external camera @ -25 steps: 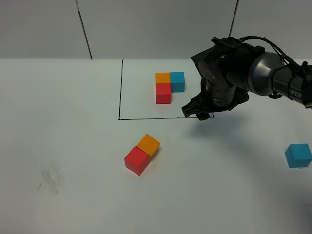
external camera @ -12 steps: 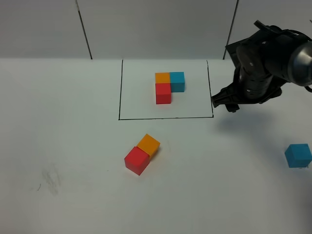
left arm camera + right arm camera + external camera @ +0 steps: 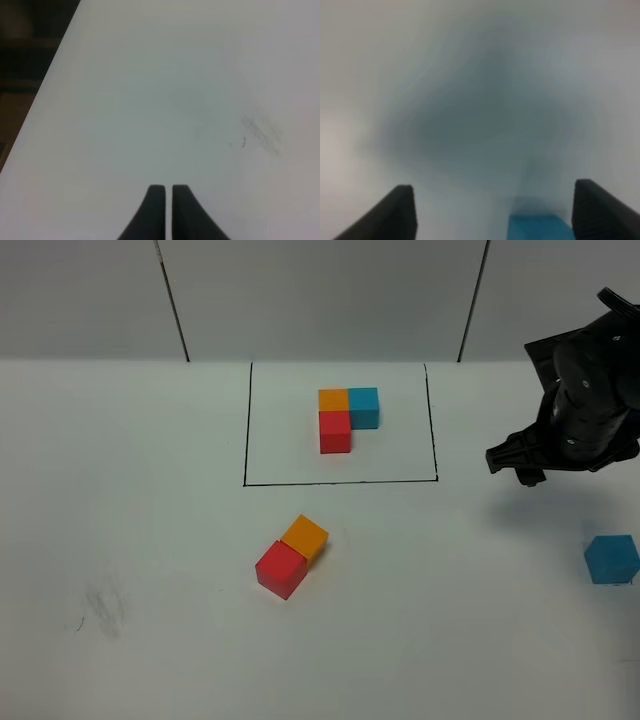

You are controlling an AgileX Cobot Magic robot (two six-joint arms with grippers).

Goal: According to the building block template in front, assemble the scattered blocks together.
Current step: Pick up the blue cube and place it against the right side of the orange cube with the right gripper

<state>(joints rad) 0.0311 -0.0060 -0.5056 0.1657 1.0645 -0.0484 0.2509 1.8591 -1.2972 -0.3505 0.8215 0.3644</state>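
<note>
The building block template (image 3: 343, 417), an L of orange, blue and red cubes, sits inside a thin black drawn rectangle at the back centre. Of the scattered blocks, the red cube (image 3: 279, 569) and the orange cube (image 3: 305, 537) touch each other at the centre front. The blue cube (image 3: 611, 558) lies alone at the far right. My right gripper (image 3: 516, 462) hangs open and empty above the table, behind and left of the blue cube (image 3: 540, 227), whose edge shows between its fingers (image 3: 601, 210). My left gripper (image 3: 164, 210) is shut and empty over bare table; it is out of the high view.
The white table (image 3: 150, 490) ends at a grey panelled wall at the back. A faint dark smudge (image 3: 100, 608) marks the surface at front left, seen also as the smudge (image 3: 262, 132) in the left wrist view. The table edge (image 3: 45, 95) drops off beside the left gripper.
My right arm has swung to the right, from over the rectangle's front right corner to the right side near the blue cube. The cubes have not moved.
</note>
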